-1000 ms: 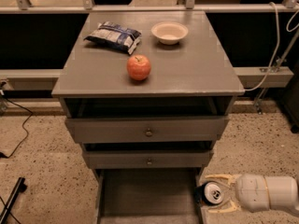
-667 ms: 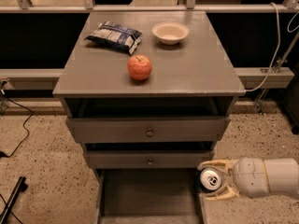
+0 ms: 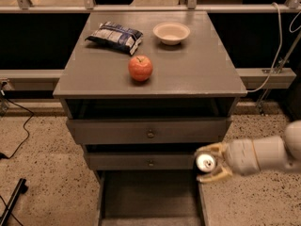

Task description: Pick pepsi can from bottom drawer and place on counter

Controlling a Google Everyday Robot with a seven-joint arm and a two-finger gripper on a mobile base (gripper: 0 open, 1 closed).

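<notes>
My gripper (image 3: 209,162) is at the lower right, in front of the cabinet's right edge, level with the middle drawer. Its yellowish fingers (image 3: 212,148) are shut on the pepsi can (image 3: 206,162), whose silver top faces the camera; the blue body is mostly hidden. The can is held above the right wall of the bottom drawer (image 3: 148,197), which is pulled out and shows a dark floor. The grey counter (image 3: 188,69) is above, well higher than the can.
On the counter lie a red apple (image 3: 140,68), a blue-white snack bag (image 3: 114,36) and a beige bowl (image 3: 171,32). Two knobbed drawers (image 3: 150,134) stand slightly open. Cables run over the speckled floor at left. A rail crosses behind the cabinet.
My gripper has risen with the can, from down at the bottom drawer's right side up to the middle drawer's level. The counter items have not moved.
</notes>
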